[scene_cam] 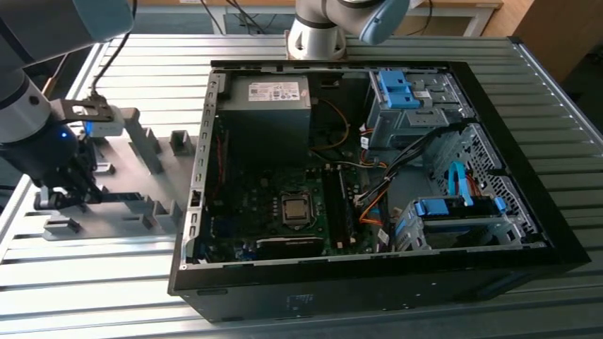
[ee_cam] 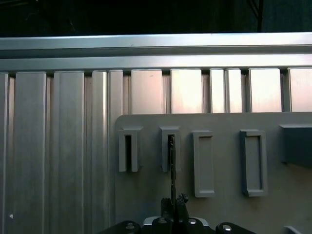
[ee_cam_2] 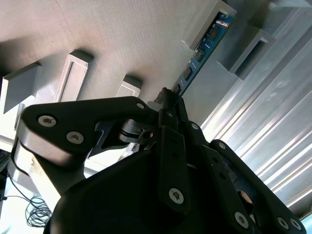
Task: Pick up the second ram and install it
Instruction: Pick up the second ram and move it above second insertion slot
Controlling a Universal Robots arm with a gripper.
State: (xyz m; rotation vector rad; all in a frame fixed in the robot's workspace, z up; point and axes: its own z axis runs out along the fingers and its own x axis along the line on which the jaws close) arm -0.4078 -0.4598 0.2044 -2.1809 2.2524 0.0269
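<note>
The ribbed aluminium table [scene_cam: 113,296] carries everything, its long slats bright and grooved. On it lies an open black computer case [scene_cam: 377,282], boxy sheet metal with a dark green motherboard [scene_cam: 273,191] and a grey power supply [scene_cam: 267,106] inside. Beside the case, toward the exterior view's left, sits a flat, matt grey plastic fixture plate [scene_cam: 141,176] studded with rectangular raised blocks. The grey-and-black arm [scene_cam: 24,120] reaches down over this plate, well apart from the case.

The gripper [scene_cam: 61,198] is black, with angular plates fastened by round screw heads, as the second wrist view shows. Its fingers are clenched on the middle of the second ram [ee_cam_2: 202,48], pinching the thin board between their tips [ee_cam_2: 168,100].

The second ram is a slim blue-green circuit strip with a row of small dark chips along its face. In the first wrist view it appears edge-on as a thin dark line [ee_cam: 171,165], so it stands on its long edge. Its long axis lies flat along the plate and parallel to the table's grooves. It points away from the gripper [ee_cam: 173,202] both toward the table's edge rail [ee_cam: 156,48] and toward the case. Each end sits inside a narrow slotted block [ee_cam: 169,134].
</note>
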